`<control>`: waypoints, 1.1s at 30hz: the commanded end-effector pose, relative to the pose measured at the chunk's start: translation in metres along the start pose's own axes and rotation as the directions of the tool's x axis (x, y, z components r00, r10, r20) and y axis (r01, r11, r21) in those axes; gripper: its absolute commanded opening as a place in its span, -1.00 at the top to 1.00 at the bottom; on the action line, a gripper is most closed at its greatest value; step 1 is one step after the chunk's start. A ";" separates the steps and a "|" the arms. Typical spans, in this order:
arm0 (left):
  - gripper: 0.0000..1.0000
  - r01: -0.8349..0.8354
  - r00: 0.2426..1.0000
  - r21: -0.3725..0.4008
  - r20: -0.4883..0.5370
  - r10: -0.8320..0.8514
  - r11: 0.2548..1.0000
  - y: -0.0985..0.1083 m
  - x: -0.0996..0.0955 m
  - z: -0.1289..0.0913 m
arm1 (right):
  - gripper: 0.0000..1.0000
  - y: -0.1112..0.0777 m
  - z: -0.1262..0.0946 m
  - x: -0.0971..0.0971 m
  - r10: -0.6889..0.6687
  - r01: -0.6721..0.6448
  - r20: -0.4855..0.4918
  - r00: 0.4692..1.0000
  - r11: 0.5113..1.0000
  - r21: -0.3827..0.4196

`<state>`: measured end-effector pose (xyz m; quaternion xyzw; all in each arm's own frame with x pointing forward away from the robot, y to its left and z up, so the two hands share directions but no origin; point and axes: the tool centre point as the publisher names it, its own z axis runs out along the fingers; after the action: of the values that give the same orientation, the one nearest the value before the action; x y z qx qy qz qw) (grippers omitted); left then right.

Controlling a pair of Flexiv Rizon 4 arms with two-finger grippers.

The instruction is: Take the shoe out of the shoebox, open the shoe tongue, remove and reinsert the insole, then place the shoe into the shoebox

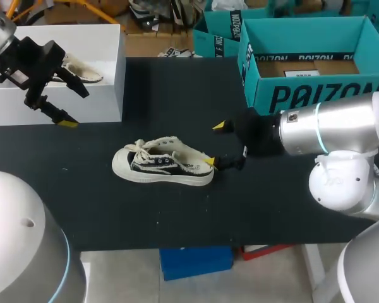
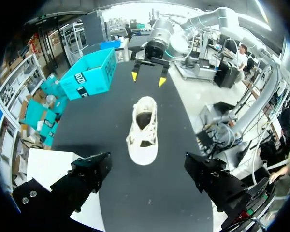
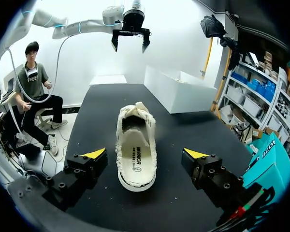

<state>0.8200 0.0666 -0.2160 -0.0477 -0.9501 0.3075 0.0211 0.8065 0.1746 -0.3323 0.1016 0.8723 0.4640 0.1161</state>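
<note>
A cream canvas shoe point(image 1: 163, 164) with dark side panels lies upright on the black table point(image 1: 177, 95), toe to the left. Its insole point(image 3: 135, 157) shows inside the shoe point(image 3: 135, 145). My right gripper point(image 1: 215, 144) stands open at the heel; in its own view the heel end lies between the fingers of the gripper point(image 3: 145, 153), with a gap on each side. My left gripper point(image 1: 74, 106) hangs open and empty in front of the white shoebox point(image 1: 57, 95), well above and behind the toe of the shoe point(image 2: 144, 128). A second shoe point(image 1: 82, 72) rests inside that box.
Teal cardboard boxes point(image 1: 309, 57) stand at the back right of the table. The white shoebox point(image 3: 176, 92) takes up the back left corner. Bare black table surrounds the shoe up to the front edge point(image 1: 177, 243).
</note>
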 end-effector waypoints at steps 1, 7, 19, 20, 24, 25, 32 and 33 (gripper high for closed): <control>-1.00 -0.002 1.000 -0.001 0.004 0.002 1.000 0.001 0.001 0.001 | -1.00 -0.004 0.017 0.004 0.006 -0.005 0.013 1.000 0.999 -0.039; -1.00 -0.002 1.000 -0.001 0.004 0.002 1.000 0.001 0.001 0.001 | -1.00 -0.013 0.031 0.011 0.015 -0.015 0.003 1.000 0.999 -0.039; -1.00 -0.002 1.000 -0.001 0.004 0.002 1.000 0.001 0.001 0.001 | -1.00 -0.033 0.047 0.016 0.045 -0.044 0.016 0.999 0.997 -0.059; -1.00 -0.002 1.000 -0.001 0.004 0.002 1.000 0.001 0.001 0.001 | -1.00 -0.034 0.049 0.016 0.048 -0.047 0.015 0.999 0.997 -0.061; -1.00 -0.002 1.000 -0.001 0.004 0.002 1.000 0.001 0.001 0.001 | -1.00 -0.038 0.055 0.018 0.059 -0.058 0.005 0.998 0.996 -0.070; -1.00 -0.002 1.000 -0.001 0.004 0.002 1.000 0.001 0.001 0.001 | -1.00 -0.039 0.056 0.018 0.060 -0.060 0.003 0.998 0.996 -0.072; -1.00 -0.002 1.000 -0.001 0.004 0.002 1.000 0.001 0.001 0.001 | -1.00 -0.044 0.065 0.019 0.068 -0.069 -0.014 0.998 0.994 -0.086; -1.00 -0.002 1.000 -0.001 0.004 0.002 1.000 0.001 0.001 0.001 | -1.00 -0.045 0.066 0.019 0.069 -0.070 -0.018 0.997 0.994 -0.089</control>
<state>0.8200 0.0666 -0.2160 -0.0477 -0.9501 0.3075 0.0211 0.8021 0.2048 -0.4011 0.1253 0.8516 0.4994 0.0984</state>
